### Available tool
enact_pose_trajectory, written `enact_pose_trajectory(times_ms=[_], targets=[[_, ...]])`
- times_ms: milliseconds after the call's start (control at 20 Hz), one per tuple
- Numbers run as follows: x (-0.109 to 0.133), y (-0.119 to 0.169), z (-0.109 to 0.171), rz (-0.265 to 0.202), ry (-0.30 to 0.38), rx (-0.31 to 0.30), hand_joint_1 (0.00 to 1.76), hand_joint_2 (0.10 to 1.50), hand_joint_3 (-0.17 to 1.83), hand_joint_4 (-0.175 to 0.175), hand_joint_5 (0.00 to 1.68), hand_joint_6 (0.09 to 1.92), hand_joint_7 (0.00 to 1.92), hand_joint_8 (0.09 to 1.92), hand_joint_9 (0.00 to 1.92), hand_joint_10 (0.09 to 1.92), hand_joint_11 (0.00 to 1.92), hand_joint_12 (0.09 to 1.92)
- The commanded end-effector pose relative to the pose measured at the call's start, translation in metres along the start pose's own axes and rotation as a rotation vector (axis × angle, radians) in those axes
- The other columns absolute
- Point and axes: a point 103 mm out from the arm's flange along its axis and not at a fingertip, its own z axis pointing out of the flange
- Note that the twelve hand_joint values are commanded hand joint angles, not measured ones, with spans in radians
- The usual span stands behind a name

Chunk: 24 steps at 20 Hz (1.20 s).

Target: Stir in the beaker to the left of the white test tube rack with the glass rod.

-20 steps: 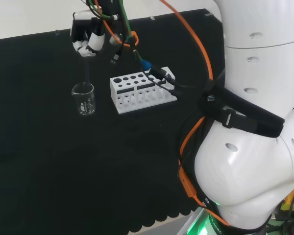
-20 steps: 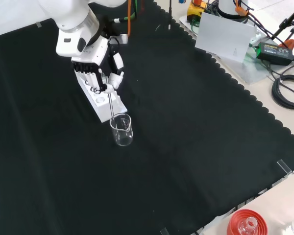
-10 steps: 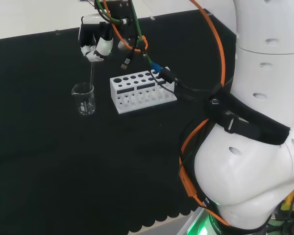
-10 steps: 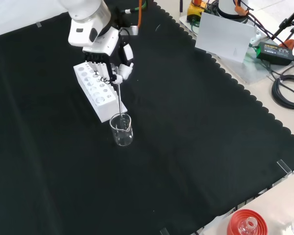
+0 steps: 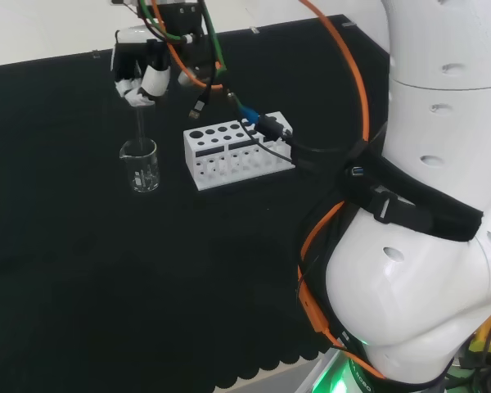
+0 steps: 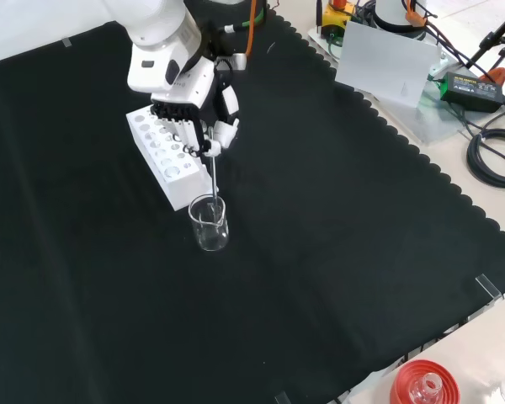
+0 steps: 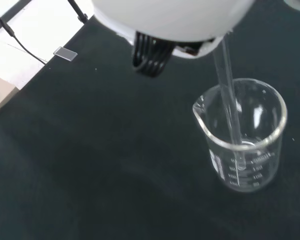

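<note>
A clear glass beaker (image 5: 141,166) (image 6: 209,224) (image 7: 242,134) stands on the black cloth, left of the white test tube rack (image 5: 236,152) in the head view and just below the rack (image 6: 167,155) in the front view. The hand (image 5: 138,69) (image 6: 197,108) hangs above the beaker with its fingers curled round a thin glass rod (image 5: 141,128) (image 6: 212,178) (image 7: 229,100). The rod runs almost straight down from the hand into the beaker, and its lower end sits inside near the bottom. A blurred white part of the hand (image 7: 175,20) is close to the wrist camera.
Orange and green cables (image 5: 229,90) hang from the wrist over the rack. The arm's big white links (image 5: 425,213) stand at the head view's right. A red ribbed stand (image 6: 421,385) with a glass piece sits at the front view's lower edge, off the cloth.
The hand has swung back left in the head view, carrying the rod's top with it. The rod still stands nearly upright in the beaker. The beaker has not moved.
</note>
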Motion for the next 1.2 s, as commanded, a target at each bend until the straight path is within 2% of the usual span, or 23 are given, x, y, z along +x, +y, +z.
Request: enact_pose_trajectory(times_ms=[50,300,550,1200], targets=[[0.01,0.026,0.0,-0.035,-0.013,0.016,1.32,0.57,0.89,-0.175,1.11,0.85,1.3,0.95,1.69,0.57,1.61,0.75],[0.004,0.026,-0.003,-0.026,-0.024,0.022,1.32,0.57,0.89,-0.175,1.11,0.85,1.31,0.95,1.69,0.57,1.61,0.75],[-0.015,0.011,-0.012,-0.014,-0.017,0.005,1.32,0.57,0.89,-0.175,1.11,0.85,1.31,0.95,1.69,0.57,1.61,0.75],[-0.014,-0.009,-0.018,0.002,-0.028,-0.005,1.32,0.57,0.89,-0.175,1.11,0.85,1.31,0.95,1.69,0.57,1.61,0.75]])
